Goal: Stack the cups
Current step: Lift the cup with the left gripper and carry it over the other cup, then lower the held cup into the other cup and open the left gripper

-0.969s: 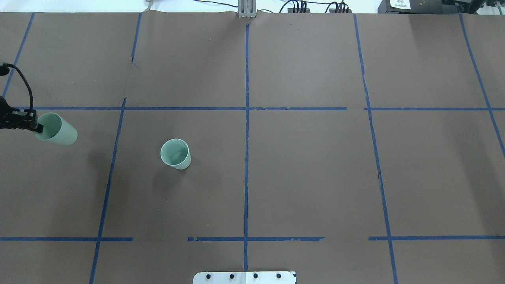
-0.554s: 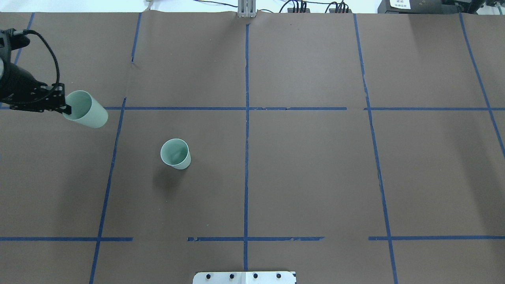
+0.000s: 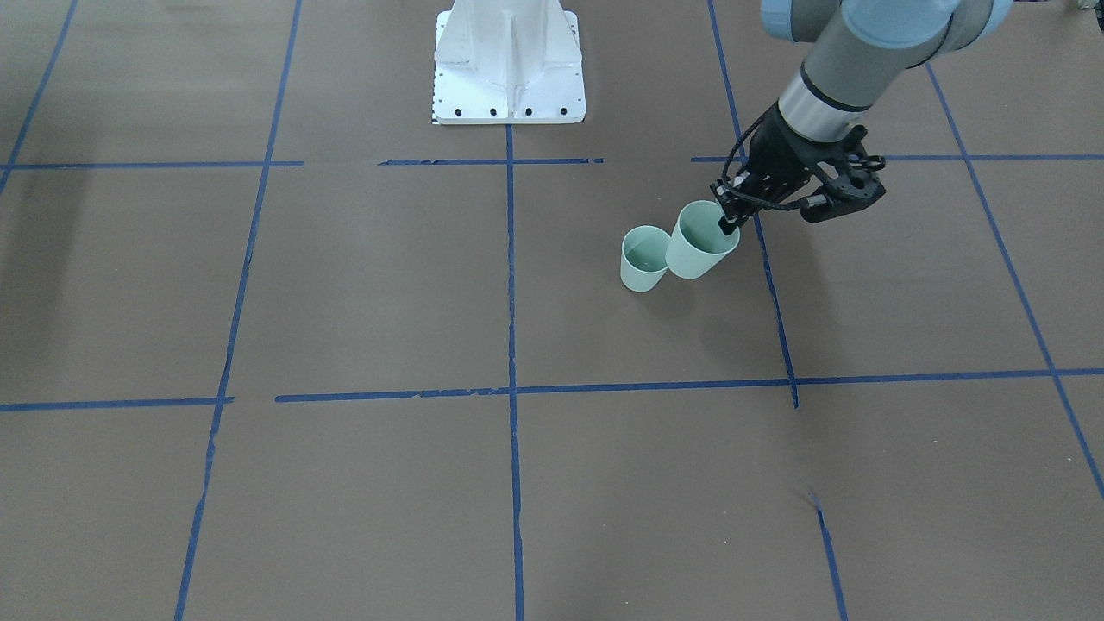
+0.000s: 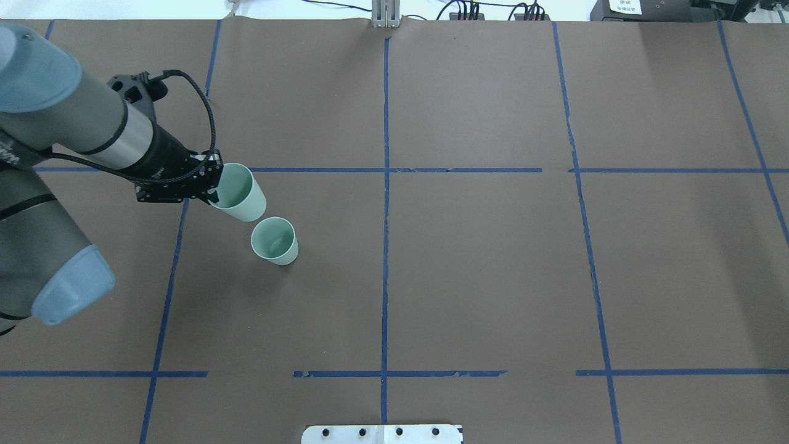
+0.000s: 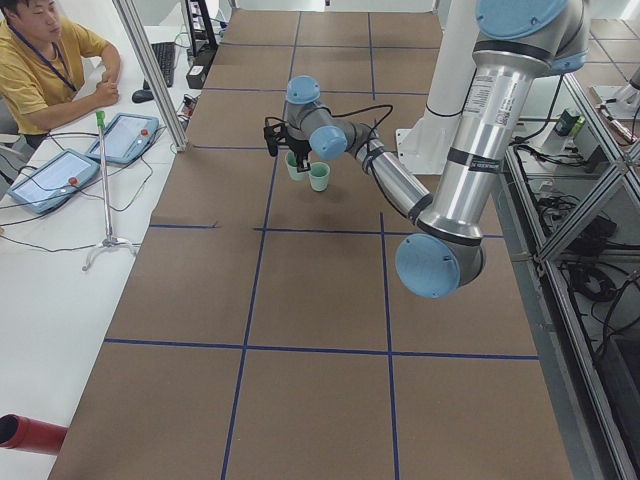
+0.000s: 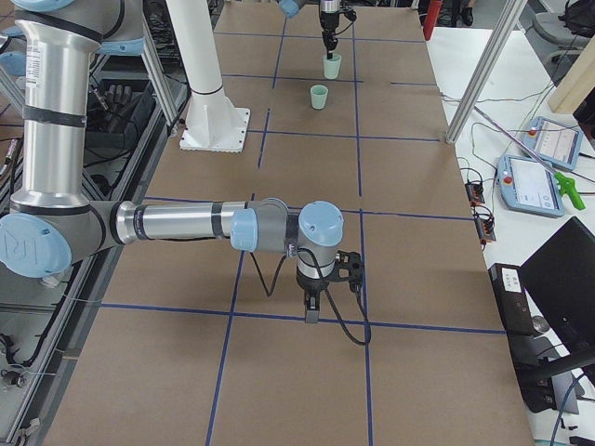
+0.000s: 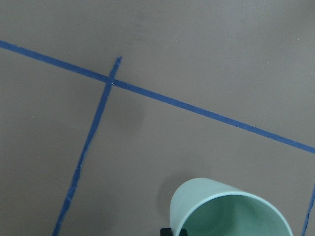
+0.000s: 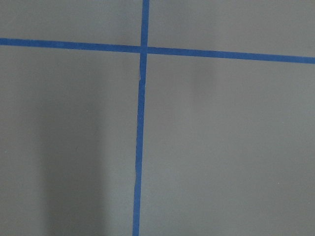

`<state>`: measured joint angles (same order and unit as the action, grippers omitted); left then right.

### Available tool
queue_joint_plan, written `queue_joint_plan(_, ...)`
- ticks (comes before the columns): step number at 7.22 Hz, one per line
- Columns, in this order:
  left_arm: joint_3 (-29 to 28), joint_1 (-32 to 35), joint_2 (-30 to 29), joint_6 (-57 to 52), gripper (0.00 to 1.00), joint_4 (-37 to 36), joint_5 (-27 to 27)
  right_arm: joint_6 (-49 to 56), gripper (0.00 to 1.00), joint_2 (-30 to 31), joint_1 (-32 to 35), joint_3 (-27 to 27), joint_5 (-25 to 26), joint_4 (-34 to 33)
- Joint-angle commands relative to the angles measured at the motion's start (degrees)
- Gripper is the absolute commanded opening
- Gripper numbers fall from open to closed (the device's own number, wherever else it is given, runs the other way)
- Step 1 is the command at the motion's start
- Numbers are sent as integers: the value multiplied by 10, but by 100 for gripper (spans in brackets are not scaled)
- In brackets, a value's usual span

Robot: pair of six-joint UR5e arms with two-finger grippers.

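Two pale mint-green cups are in view. One cup [image 4: 274,240] stands upright on the brown table, also in the front view [image 3: 644,257]. My left gripper [image 4: 212,191] is shut on the rim of the other cup [image 4: 239,192] and holds it tilted, well above the table, close beside the standing cup on its far left; they look apart. The held cup shows in the front view [image 3: 703,240] and at the bottom of the left wrist view [image 7: 229,211]. My right gripper [image 6: 311,308] hangs over bare table far from the cups; I cannot tell whether it is open or shut.
Blue tape lines [image 4: 385,185] divide the brown paper into a grid. The robot's white base plate [image 3: 509,65] stands at the table's near edge. An operator [image 5: 45,70] sits at a side desk with tablets [image 5: 50,178].
My left gripper has carried its cup from the table's far left edge rightward, up to the standing cup. The standing cup has not moved.
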<state>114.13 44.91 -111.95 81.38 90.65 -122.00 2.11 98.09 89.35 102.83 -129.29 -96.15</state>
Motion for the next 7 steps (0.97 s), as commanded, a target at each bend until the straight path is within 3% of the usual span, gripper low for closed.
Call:
queue_joint_plan(1,-4,-32,-15,27,0,-20,13,0,100,0,-1,0,0,0)
queue_joint_plan(4,-16,-46,-15,27,0,-20,22,0,100,0,0,0,0,0)
queue_joint_plan(5,-20,-46,-16,27,22,-19,23,0,100,0,0,0,0,0)
queue_joint_plan(6,-21,-46,-15,28,86,-19,27,0,100,0,0,0,0,0)
queue_joint_plan(7,-21,-46,-17,28,100,-18,38,0,100,0,-1,0,0,0)
